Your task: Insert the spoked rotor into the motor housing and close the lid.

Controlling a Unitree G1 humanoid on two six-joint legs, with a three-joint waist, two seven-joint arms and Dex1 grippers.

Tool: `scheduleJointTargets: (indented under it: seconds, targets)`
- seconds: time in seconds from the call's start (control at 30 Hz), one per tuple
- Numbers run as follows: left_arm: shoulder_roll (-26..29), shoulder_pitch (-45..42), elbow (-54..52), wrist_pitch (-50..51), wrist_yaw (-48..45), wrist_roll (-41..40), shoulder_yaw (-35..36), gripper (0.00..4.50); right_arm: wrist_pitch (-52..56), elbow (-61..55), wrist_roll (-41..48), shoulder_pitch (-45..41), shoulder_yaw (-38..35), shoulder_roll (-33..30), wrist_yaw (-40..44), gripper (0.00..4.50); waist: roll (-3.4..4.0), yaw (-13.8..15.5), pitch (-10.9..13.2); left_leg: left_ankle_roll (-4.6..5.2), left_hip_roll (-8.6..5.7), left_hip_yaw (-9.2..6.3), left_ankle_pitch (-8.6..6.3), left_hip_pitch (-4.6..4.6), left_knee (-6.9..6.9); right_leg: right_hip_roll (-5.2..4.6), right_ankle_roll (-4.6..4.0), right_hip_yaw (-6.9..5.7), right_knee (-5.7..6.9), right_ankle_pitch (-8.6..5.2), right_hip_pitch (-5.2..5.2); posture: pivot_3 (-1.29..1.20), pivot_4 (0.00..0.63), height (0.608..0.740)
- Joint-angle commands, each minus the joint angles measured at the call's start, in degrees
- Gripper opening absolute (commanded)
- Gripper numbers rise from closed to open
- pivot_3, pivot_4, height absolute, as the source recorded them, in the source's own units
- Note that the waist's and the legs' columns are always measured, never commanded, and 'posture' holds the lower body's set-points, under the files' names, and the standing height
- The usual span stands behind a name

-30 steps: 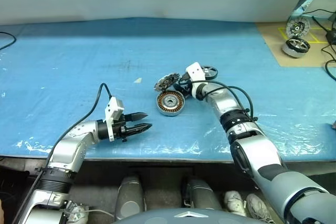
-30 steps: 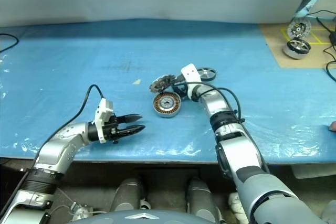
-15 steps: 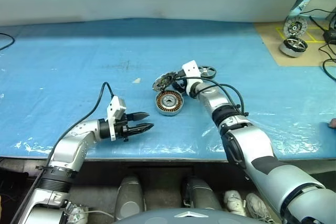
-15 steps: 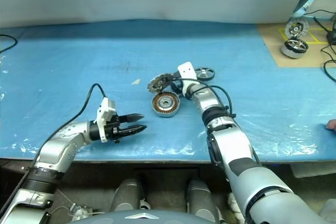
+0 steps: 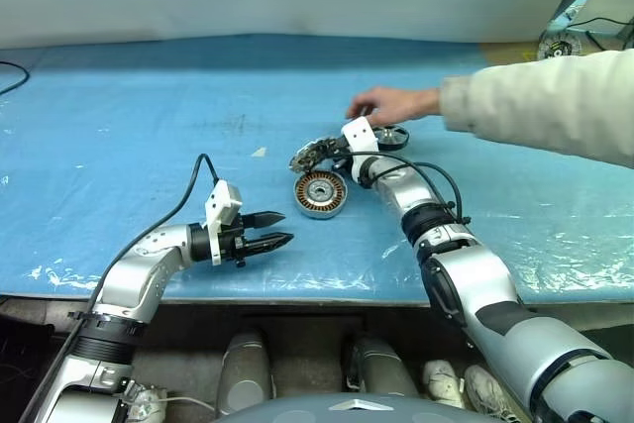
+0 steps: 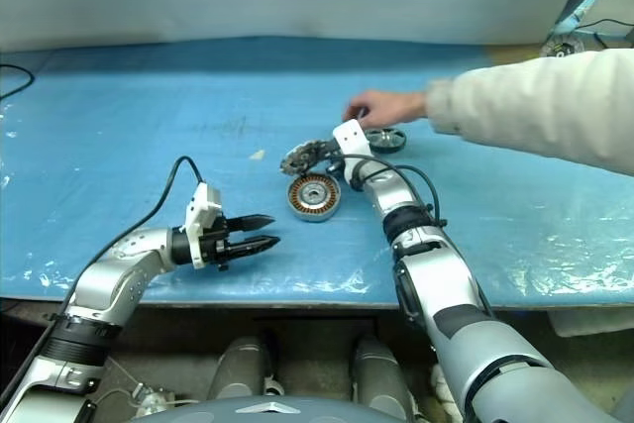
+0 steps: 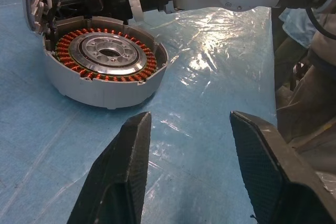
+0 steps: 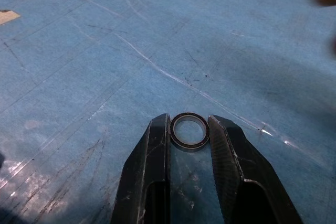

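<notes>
The motor housing (image 5: 322,192) lies open on the blue table, its copper windings ringing a silver hub (image 7: 107,53). Its toothed lid (image 5: 310,155) stands tilted up at the far rim. Behind my right wrist lies the spoked rotor (image 5: 393,136), and a person's hand (image 5: 384,104) hovers just beyond it. My right gripper (image 5: 333,155) sits next to the lid, and its fingers (image 8: 157,145) press on both sides of a tiny thin ring (image 8: 189,130) held above the table. My left gripper (image 5: 273,228) is open and empty, pointing at the housing from a short way off.
A pale-sleeved arm (image 5: 540,106) stretches in from the right over the table's back half. More motor parts (image 5: 558,45) sit on a brown board at the far right. A small pale scrap (image 5: 259,153) lies left of the lid. A black cable (image 5: 12,71) curls at the far left.
A person's arm has reached in from the right, bringing the hand next to the rotor. Both of my arms have stayed where they were.
</notes>
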Motion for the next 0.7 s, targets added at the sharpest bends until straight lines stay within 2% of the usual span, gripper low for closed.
scheduleJointTargets:
  seconds: [0.03, 0.4, 0.5, 0.63, 0.7]
  targets:
    - [0.5, -0.8, -1.4, -0.2, -0.4, -0.5, 0.7, 2.50, 2.3, -2.2, -0.3, 2.9, 1.0, 0.4, 1.2, 1.04, 0.00, 0.0, 0.0, 0.00, 0.00, 0.00, 0.00, 0.00, 0.00, 0.00, 0.00, 0.00, -0.01, 0.00, 0.00, 0.00, 0.150, 0.740]
    - [0.4, -1.1, 0.1, -1.3, -1.4, -0.1, 0.6, 2.50, 4.2, -4.5, -0.5, 4.8, 1.2, -0.2, 1.8, 1.04, 0.00, 0.0, 0.0, -0.02, -0.01, -0.02, -0.01, 0.03, -0.05, 0.00, 0.00, 0.01, -0.03, 0.00, 0.00, 0.00, 0.150, 0.740]
    - [0.4, -1.0, 0.3, -1.4, -1.6, -0.1, 0.6, 2.50, 3.6, -4.2, 0.0, 5.2, 0.5, -0.1, 1.1, 1.69, 0.00, -0.1, 0.0, -0.02, -0.01, -0.02, -0.01, 0.03, -0.06, 0.00, 0.00, 0.01, -0.07, 0.00, 0.01, 0.00, 0.150, 0.740]
    - [0.5, -0.9, 0.1, -1.3, -1.5, -0.1, 0.6, 2.50, 5.8, -3.7, 0.1, 4.9, 0.5, 0.1, 1.0, 3.04, 0.00, -0.1, 0.0, -0.03, -0.01, -0.03, -0.02, 0.06, -0.07, 0.00, 0.00, 0.02, -0.07, 0.00, 0.04, 0.00, 0.150, 0.740]
    - [0.5, -0.9, 0.1, -1.3, -1.5, -0.1, 0.5, 2.50, 5.9, -3.7, 0.1, 4.9, 0.4, 0.0, 0.6, 3.04, 0.00, -0.2, 0.0, -0.03, -0.01, -0.03, -0.02, 0.11, -0.07, 0.00, 0.00, 0.03, -0.08, 0.00, 0.06, 0.00, 0.150, 0.740]
